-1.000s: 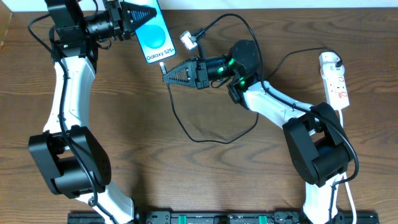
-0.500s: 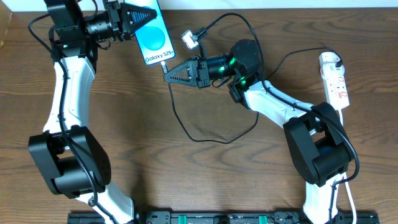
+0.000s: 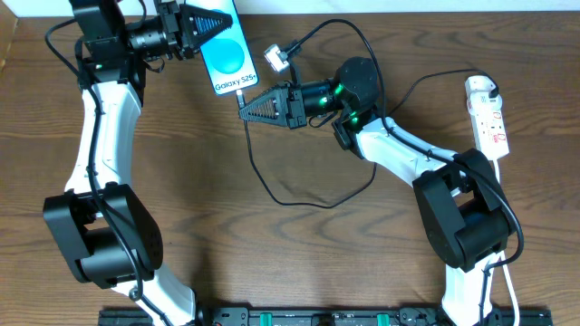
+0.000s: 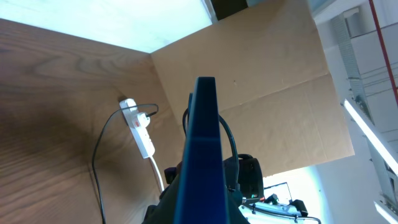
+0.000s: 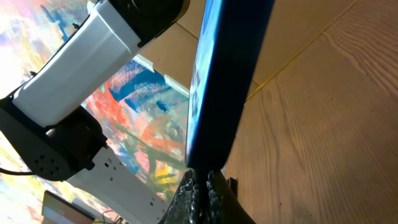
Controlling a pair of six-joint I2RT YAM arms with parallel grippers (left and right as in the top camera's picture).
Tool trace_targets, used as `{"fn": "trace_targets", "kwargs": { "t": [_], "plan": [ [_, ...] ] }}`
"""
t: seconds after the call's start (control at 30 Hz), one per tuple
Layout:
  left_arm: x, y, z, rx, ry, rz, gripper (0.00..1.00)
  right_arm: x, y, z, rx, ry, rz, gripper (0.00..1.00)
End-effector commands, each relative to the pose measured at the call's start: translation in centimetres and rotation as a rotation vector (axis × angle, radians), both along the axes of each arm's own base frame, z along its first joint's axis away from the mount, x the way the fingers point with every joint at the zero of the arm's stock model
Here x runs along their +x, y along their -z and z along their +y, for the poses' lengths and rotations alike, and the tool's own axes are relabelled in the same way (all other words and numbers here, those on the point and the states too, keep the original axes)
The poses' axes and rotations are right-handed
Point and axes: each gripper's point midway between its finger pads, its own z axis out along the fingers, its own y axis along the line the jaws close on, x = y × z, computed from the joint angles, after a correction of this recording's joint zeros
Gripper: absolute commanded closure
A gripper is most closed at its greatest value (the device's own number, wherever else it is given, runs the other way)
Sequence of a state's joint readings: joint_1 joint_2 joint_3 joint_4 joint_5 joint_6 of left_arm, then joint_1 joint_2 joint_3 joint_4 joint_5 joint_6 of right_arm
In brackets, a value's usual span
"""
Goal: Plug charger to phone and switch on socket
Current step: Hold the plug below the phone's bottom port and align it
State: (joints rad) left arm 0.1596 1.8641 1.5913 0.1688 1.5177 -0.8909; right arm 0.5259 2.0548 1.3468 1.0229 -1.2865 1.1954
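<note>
Over the worktop (image 3: 272, 272), overhead, the left gripper (image 3: 210, 22) is clamped on the phone (image 3: 228, 56). The right gripper (image 3: 243, 104) pinches the charger (image 3: 250, 149) tip at the phone's lower end, well apart from the socket (image 3: 488, 118). Left wrist: the phone (image 4: 202, 155) edge-on, the socket (image 4: 140, 127) beyond. Right wrist: the plug in the closed fingers (image 5: 200, 186) meets the phone's (image 5: 227, 81) edge.

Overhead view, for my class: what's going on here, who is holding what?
The left gripper holds the phone at the far side. The right gripper holds the plug tip of the charger at the phone's lower end; whether it is seated cannot be told. The socket lies at the right side, untouched.
</note>
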Motion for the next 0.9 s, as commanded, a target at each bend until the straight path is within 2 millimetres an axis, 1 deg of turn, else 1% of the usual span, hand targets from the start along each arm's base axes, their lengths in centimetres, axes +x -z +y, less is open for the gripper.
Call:
{"fn": "trace_targets", "kwargs": {
  "t": [0.0, 0.3, 0.87],
  "plan": [
    [-1.31, -1.00, -0.57, -0.004, 0.052, -0.028, 0.93, 0.86, -0.57, -0.20, 0.015, 0.038, -0.003, 0.99],
    [-1.33, -1.00, -0.58, -0.004, 0.053, -0.028, 0.93, 0.87, -0.56, -0.22, 0.014, 0.038, 0.000, 0.99],
    [-1.45, -1.02, -0.60, 0.003, 0.060, -0.061, 0.93, 1.61, -0.82, -0.11, 0.008, 0.072, 0.092, 0.99]
  ]
}}
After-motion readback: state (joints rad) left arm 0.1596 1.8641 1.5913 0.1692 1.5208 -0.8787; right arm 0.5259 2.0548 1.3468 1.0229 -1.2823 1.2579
